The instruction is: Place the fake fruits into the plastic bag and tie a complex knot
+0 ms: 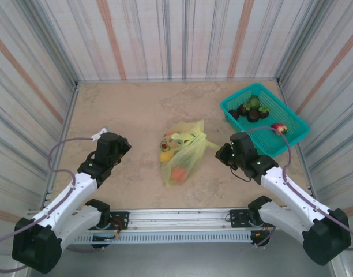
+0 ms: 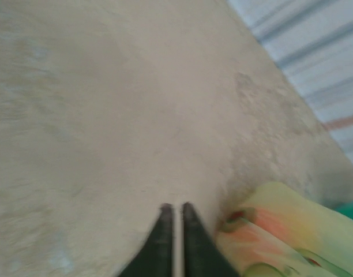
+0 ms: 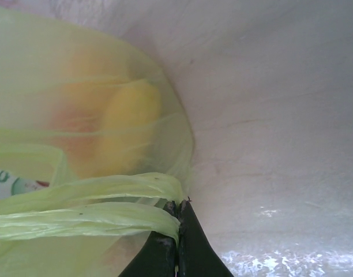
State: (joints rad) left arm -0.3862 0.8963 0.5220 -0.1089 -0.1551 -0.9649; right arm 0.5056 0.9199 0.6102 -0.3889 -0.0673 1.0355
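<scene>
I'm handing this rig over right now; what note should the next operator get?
Left gripper: slightly open, empty, over bare table beside the plastic bag.
Right gripper: shut, apparently pinching a bag handle.
Done: several fake fruits are inside the bag, mid-table.
To do: dark and red fruits sit in the teal basket; no finished knot is discernible.

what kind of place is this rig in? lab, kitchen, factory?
Probably a lab robot cell: a tabletop boxed in by striped panel walls, left arm and right arm bolted to a rail, plus props: plastic bag of fake fruits, teal basket.
</scene>
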